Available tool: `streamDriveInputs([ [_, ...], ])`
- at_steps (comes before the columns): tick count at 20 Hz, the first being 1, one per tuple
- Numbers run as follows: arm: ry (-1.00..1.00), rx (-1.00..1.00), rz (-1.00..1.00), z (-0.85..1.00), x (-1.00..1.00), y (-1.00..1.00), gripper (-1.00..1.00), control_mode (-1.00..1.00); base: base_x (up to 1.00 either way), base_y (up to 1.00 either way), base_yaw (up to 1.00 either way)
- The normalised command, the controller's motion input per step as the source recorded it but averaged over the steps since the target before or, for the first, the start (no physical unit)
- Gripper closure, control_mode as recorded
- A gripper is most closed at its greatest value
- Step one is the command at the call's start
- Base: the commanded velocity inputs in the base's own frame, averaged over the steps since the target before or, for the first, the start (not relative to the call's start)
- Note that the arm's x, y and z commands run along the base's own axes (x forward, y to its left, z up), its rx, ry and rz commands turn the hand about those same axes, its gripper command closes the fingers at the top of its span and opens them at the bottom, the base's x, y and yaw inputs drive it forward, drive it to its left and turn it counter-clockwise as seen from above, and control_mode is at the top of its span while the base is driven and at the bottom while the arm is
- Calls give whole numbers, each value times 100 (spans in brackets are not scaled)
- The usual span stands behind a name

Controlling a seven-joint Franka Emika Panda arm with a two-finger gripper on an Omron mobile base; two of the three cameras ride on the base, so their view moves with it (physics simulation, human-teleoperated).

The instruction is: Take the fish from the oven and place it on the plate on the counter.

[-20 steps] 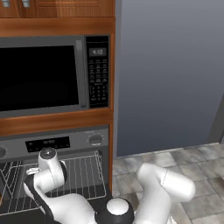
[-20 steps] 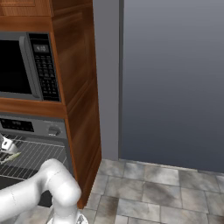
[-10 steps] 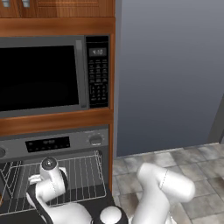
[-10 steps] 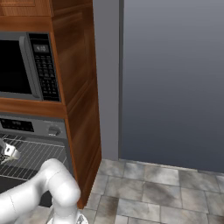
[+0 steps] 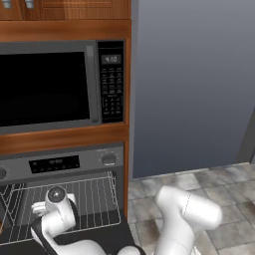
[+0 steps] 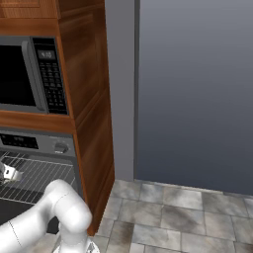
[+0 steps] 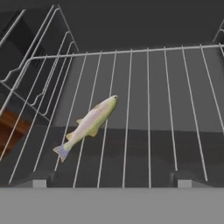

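The jaws stand apart with nothing between them; in the hand view their 2 dark tips rise at the bottom edge, and the gripper [image 7: 109, 183] looks down onto the wire rack [image 7: 148, 113]. The fish [image 7: 87, 124] lies flat across the rack's wires, left of the midline between the tips and apart from both, head toward the rack's far edge, bluish tail nearest the left tip. Side rack guides [image 7: 30, 83] climb the wall at left. The left base view shows the oven [image 5: 64, 164] open, with the arm's wrist [image 5: 57, 211] low over the rack; the fish seems hidden behind it there. The right base view adds the microwave [image 6: 29, 74] above, in the wooden cabinet [image 6: 91, 113].
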Motion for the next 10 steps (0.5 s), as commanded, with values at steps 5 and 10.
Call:
streamDriveInputs([
  [5,-1,6,11,0,0,0,-100,-100,0,0,0],
  [10,5,0,14,5,9,0,-100,-100,0,0,0],
])
